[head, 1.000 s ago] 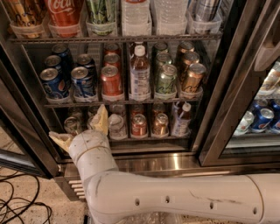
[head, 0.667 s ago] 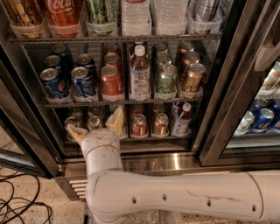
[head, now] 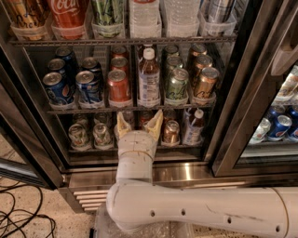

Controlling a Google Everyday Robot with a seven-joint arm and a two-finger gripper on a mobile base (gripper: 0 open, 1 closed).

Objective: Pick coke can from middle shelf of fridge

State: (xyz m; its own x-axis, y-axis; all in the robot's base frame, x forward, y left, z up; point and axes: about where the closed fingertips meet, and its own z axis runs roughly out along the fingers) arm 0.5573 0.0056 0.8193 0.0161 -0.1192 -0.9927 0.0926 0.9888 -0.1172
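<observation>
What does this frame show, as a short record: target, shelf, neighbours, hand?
target: red aluminium coke can, upright, front of its row
shelf: dark wire middle shelf of the glass-door fridge
left neighbour: blue Pepsi can
right neighbour: clear white-capped bottle
hand: white two-finger hand, below the shelf rail, slightly right of the can
fingers: open, holding nothing
grasp: not yet made

The only lettering I can read is the white Coca-Cola script on the tall red can [head: 70, 14], high above and left of the fingers [head: 154, 124]. My gripper [head: 138, 126] hangs spread just below the middle shelf [head: 130, 109]; labels nearer it are unreadable to me.
</observation>
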